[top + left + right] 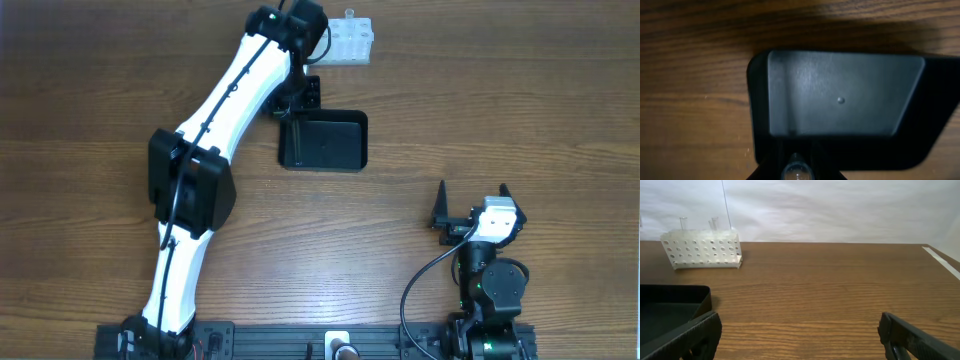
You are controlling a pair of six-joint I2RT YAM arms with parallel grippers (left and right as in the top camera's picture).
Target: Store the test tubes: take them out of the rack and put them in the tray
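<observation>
Held in the left gripper (297, 108), a test tube (796, 171) showed just its rounded end, the rest cut off, poised over the black tray (840, 100): likely the placing step, calling for a lowering and release inside the rim. Farther off the right gripper (800, 337) stood wide open over the counter (840, 290), and the rack (702, 254) beyond held at least two tubes (714, 224), the count hard to read.

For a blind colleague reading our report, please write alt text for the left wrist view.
The left gripper holds a clear test tube at the rim of a black tray, seen from above. The tray has a small round mark on its floor and lies on a wooden table.
</observation>
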